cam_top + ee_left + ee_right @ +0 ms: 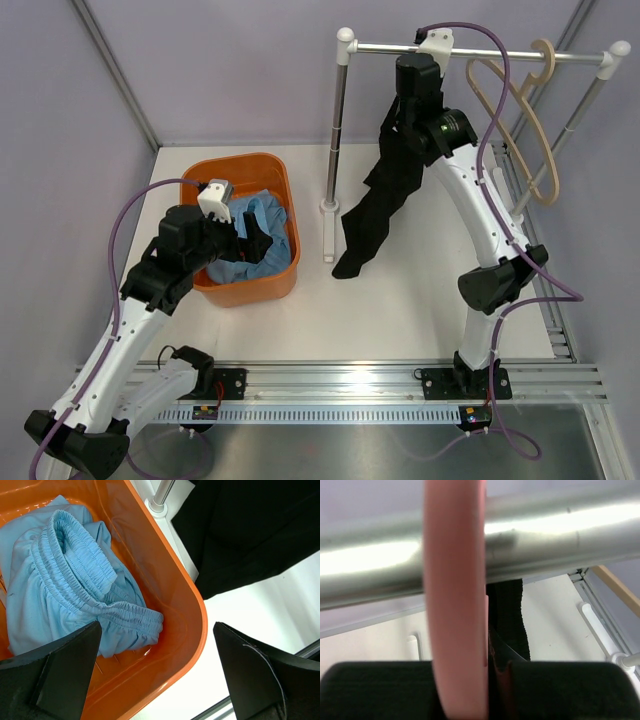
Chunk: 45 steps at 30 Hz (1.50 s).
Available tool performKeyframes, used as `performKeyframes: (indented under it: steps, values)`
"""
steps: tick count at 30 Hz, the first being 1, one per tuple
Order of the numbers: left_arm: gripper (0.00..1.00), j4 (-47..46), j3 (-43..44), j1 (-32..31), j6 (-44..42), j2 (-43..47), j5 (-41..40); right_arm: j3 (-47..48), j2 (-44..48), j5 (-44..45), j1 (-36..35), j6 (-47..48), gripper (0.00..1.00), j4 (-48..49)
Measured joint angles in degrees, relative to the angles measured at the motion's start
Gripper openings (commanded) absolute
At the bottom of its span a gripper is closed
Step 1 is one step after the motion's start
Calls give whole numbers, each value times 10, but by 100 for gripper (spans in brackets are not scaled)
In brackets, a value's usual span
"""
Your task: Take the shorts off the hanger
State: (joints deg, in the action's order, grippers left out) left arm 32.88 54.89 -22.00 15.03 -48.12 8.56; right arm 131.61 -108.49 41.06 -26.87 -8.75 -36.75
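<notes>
Left arm (120, 335) is bent at the elbow and leans forward-right from its base, wrist pitched down. Left gripper (250, 238) hovers well above the table. In the wrist view its jaws are spread wide, fingers (55, 675) in the lower corners, nothing between them. Right arm (487, 215) is stretched up and away from its base, forearm sloping left, wrist raised high. Right gripper (414, 70) has its jaws clamped together on the black garment. Its finger pads (375, 690) form a dark band along the bottom of the wrist view. The two grippers are well apart.
</notes>
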Motion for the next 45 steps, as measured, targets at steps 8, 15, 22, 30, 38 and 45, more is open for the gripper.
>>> performKeyframes:
  steps: [8,15,22,30,38,45]
  values:
    - [99,0,0,0,0,0,0,2,29,-18,0,24,0,-43]
    - [99,0,0,0,0,0,0,24,97,-85,0,32,0,-95]
    - [99,0,2,0,0,-1,1,34,153,-159,0,27,0,-155]
    - [99,7,68,-49,4,-38,-13,-129,279,-308,1,0,0,-194]
    - [99,-2,196,-243,28,-125,-120,-306,433,-417,1,-24,0,-202]
    - [99,-56,288,-364,48,-247,-240,-366,480,-442,0,-32,0,-202]
